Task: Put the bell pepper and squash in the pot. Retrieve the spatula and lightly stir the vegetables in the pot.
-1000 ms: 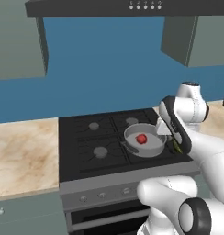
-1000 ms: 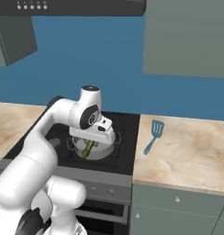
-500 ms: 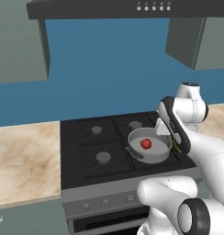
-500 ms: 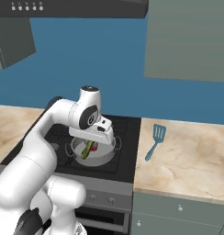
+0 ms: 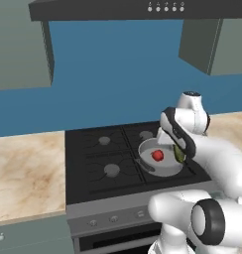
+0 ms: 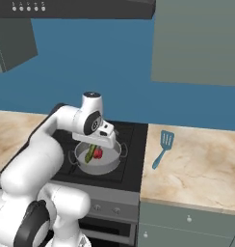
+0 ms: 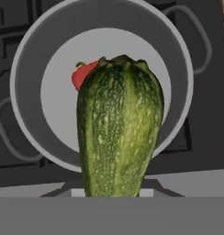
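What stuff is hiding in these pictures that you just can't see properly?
- Gripper: in the hand view the squash covers the finger tips, so its grip can't be seen.
- Bell pepper: mostly behind the squash in the hand view.
- Squash in the left base view: mostly behind the arm.
- Pot: its far rim is behind the hand in the right base view.
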Controlling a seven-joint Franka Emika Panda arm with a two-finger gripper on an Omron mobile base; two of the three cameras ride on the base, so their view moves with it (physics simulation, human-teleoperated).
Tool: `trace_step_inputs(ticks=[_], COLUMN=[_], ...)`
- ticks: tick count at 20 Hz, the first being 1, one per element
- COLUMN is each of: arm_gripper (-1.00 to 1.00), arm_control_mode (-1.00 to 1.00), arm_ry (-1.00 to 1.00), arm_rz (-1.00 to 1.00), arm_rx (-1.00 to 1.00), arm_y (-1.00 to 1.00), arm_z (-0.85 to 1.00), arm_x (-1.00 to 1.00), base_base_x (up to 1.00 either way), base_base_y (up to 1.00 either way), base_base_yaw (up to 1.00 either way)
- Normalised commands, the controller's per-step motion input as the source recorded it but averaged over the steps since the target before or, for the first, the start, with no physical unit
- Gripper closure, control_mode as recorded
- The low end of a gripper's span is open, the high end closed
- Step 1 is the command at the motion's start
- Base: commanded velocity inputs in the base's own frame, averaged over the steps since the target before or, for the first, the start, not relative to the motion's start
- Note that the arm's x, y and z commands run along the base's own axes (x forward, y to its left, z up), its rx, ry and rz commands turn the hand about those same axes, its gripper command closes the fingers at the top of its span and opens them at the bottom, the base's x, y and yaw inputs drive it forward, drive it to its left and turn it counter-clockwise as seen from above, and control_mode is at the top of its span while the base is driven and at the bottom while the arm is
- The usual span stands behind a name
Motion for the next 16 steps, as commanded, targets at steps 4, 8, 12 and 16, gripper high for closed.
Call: trace_step_inputs(ticks=[4,8,12,16], arm_gripper=[1.0,1.0,1.0,1.0], arm_control_mode=[-1.0,-1.0,-1.0,-1.0], arm_ry=[-0.02,0.06,0.17,0.11], arm_rz=[0.0,0.1,0.16,0.06], arm_rx=[0.0,0.0,0.0,0.0], arm_y=[0.13,-0.03,-0.02,0.03], arm_z=[-0.34,-0.12,-0.27,-0.46], arm_x=[0.61,0.42,0.3,0.0], base_base_x=[0.0,0.0,0.0,0.0], base_base_y=[0.0,0.0,0.0,0.0], base_base_yaw=[0.0,0.0,0.0,0.0])
